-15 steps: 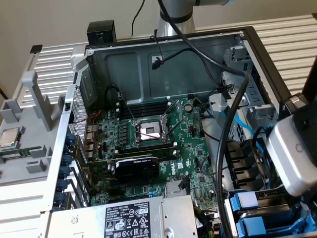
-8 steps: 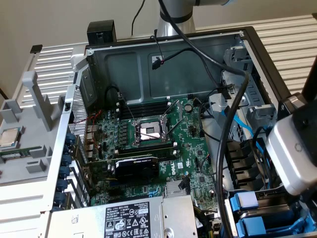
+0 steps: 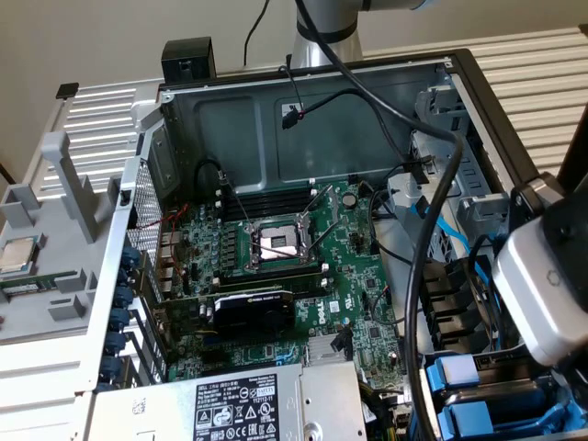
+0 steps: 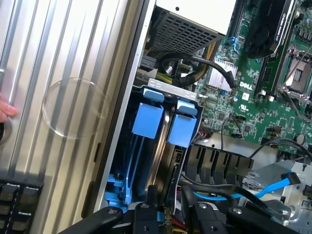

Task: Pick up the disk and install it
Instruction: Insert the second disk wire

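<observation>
Two blue-fronted carriers stand side by side in the drive bay at the case's edge. A silver metal drive side shows between them. I cannot tell which one holds the disk. In the exterior view the same blue fronts sit at the lower right, below the arm's white wrist housing. My gripper hovers above the bay, a little way from the carriers. Its black fingers stand apart with nothing gripped between them.
The open case shows the motherboard with a CPU socket, a graphics card and the grey power-supply box. Black cables and a blue cable run near the bay. A hand and a black grid-like tray lie outside the case.
</observation>
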`<state>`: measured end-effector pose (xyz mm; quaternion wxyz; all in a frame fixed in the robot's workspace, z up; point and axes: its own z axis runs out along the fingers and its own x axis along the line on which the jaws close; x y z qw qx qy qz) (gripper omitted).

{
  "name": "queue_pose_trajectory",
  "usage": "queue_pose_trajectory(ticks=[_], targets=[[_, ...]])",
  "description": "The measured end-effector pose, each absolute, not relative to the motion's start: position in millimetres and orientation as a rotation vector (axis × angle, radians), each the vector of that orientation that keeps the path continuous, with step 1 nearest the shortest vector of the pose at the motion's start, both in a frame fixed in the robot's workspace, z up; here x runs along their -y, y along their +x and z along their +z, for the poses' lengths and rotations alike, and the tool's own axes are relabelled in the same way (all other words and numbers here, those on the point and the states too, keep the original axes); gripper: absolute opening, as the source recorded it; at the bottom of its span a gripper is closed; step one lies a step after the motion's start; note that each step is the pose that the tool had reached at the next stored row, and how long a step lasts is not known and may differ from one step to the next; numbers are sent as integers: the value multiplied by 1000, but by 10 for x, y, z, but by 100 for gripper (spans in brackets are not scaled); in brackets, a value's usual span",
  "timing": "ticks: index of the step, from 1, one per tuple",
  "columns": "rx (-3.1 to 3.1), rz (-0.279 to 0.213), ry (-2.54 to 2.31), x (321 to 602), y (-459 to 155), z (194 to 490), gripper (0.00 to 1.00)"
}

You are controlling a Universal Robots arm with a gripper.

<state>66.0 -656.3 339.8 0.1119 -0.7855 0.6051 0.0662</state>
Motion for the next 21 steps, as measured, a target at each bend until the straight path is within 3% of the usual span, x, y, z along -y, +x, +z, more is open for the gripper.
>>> queue_pose_trajectory(ticks=[21], targets=[[-1749, 184, -2299, 6559, 665, 3359, 33]])
